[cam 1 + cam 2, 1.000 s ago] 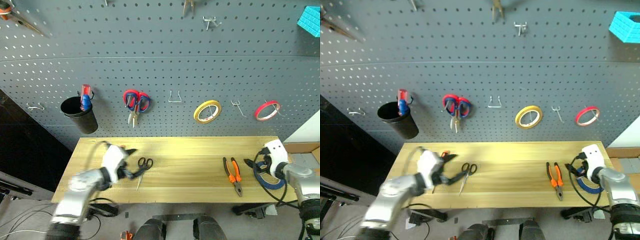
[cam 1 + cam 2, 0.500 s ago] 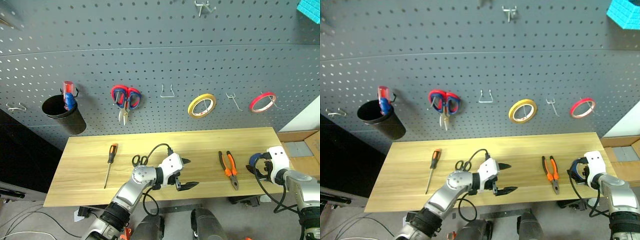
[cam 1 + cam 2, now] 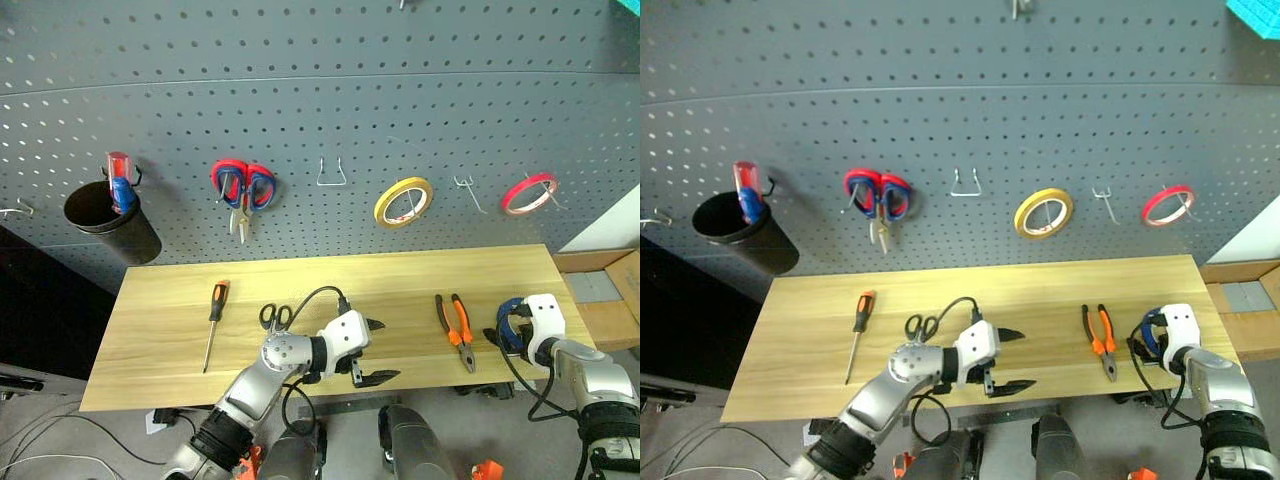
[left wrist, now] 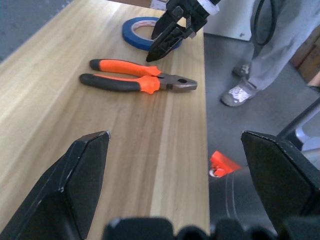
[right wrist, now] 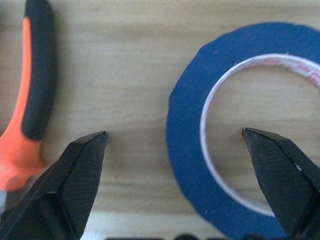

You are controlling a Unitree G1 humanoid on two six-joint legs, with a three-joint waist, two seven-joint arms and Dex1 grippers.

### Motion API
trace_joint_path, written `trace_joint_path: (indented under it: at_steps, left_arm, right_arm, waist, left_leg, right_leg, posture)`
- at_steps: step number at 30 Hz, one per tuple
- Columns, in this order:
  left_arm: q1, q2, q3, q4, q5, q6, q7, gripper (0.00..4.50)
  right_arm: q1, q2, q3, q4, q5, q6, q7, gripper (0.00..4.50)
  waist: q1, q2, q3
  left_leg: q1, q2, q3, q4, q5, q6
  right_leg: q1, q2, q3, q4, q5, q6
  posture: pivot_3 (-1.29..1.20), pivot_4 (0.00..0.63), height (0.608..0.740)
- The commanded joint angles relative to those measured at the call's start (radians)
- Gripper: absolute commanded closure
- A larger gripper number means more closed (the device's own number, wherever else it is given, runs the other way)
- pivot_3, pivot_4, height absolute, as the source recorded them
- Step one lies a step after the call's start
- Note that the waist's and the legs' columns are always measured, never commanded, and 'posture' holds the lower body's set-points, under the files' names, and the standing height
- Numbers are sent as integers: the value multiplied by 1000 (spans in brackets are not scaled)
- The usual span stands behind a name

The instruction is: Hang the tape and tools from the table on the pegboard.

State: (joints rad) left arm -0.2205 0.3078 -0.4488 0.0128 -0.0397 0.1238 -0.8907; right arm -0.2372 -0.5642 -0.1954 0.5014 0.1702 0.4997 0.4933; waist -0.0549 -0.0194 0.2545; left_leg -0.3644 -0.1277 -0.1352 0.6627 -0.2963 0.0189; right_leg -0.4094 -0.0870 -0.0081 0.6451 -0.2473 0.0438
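Right wrist view puts my right hand (image 5: 172,140) spread wide over the near wall of the thin blue ring of tape (image 5: 187,150), flat on the light wooden desk (image 3: 400,285) at its right end; grasping comes next. My left hand (image 3: 377,351) gapes empty mid-desk. Farther back, the dark grey pegboard (image 3: 330,90) offers a free hook (image 3: 466,186).

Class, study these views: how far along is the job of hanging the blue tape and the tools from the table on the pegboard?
Done: nothing. The screwdriver, small scissors, pliers and blue tape all lie on the table.
In hand: nothing is held. The open right gripper hangs over the tape's rim, one finger inside the ring. The left gripper is open at the table's front edge.
Left: all four items go onto the pegboard.
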Motion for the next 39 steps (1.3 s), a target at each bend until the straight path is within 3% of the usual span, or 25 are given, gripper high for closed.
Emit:
trace_joint_path:
  at_steps: [1, 4, 11, 13, 16, 20, 23, 26, 29, 34, 39]
  left_arm:
    - [5, 9, 14, -70, -29, 18, -13, 0]
    - [-7, 10, 23, -73, -35, 29, -13, 0]
    - [-79, -13, 43, -22, -55, 19, -22, 0]
    - [-99, -24, 58, -3, -71, 10, -22, 0]
    - [-126, -63, 105, 41, -114, -19, -11, 0]
    - [-148, -151, 220, 119, -183, -100, 58, 0]
    - [-159, -151, 240, 149, -188, -134, 38, 0]
    - [-173, -136, 261, 195, -166, -195, 50, 0]
    - [-178, -130, 260, 204, -173, -217, 27, 0]
    - [-193, -153, 294, 189, -190, -248, 67, 0]
    - [-169, -152, 323, 85, -222, -244, 92, 0]
  right_arm:
    - [23, 19, -23, 21, 23, -1, 4, 404]
    - [43, 22, -27, -19, 33, 8, 13, 1253]
    - [120, -9, 4, -146, 4, 37, 25, 3730]
    - [154, -24, 16, -223, -8, 44, 26, 4137]
    - [209, -29, -14, -412, 12, 48, 10, 4137]
    - [340, 48, -146, -795, 105, 58, -57, 4137]
    - [442, 123, -189, -1062, 176, 32, -78, 4138]
    - [455, 210, -148, -1311, 230, 80, -173, 4138]
    - [390, 218, -121, -1359, 234, 112, -216, 4138]
    - [143, 189, -20, -1384, 257, 191, -253, 4140]
    - [25, 198, 40, -1289, 232, 194, -274, 4140]
  waist:
    - [1, -3, 3]
    - [2, -4, 4]
    - [3, -3, 5]
    - [2, -3, 5]
    - [-3, 0, 7]
    - [-7, 5, 11]
    - [-16, 5, 11]
    - [-41, 5, 10]
    - [-67, 5, 11]
    - [-95, 5, 11]
    - [-110, 5, 10]
  left_leg:
    - [0, 0, 0, 0, 0, 0]
    - [0, 0, 0, 0, 0, 0]
    - [0, 0, 0, 0, 0, 0]
    - [0, 0, 0, -1, 0, 0]
    - [-1, 0, 0, -1, 0, -1]
    - [-2, 0, 1, 0, 0, -1]
    - [-3, 2, 1, -1, 0, -1]
    - [-3, 2, 1, 0, 0, -2]
    - [-3, 1, 3, 1, 0, -1]
    - [-3, 0, 5, 2, 0, 0]
    - [-4, 3, 3, 1, 1, 0]
  right_leg:
    - [0, 0, 0, 0, 0, 0]
    - [0, 0, 0, 0, 0, 0]
    - [0, 0, 0, 0, 0, 0]
    - [0, 0, 0, 0, 0, 0]
    - [-1, 0, 0, 0, 0, 0]
    - [-3, 0, 0, -1, 0, 2]
    - [-3, 1, -1, 0, 0, 4]
    - [-4, 1, -1, 0, 0, 4]
    - [-4, 1, 1, -1, 2, 7]
    - [-4, 0, 2, -1, 4, 9]
    - [-5, 2, 0, 0, 4, 8]
  posture:
    - [-124, 313, 740]
    - [-127, 309, 740]
    - [-168, 291, 740]
    - [-197, 284, 740]
    - [-244, 290, 740]
    - [-294, 287, 740]
    - [-377, 279, 740]
    - [-417, 271, 740]
    - [-452, 264, 740]
    - [-446, 250, 740]
    - [-386, 236, 740]
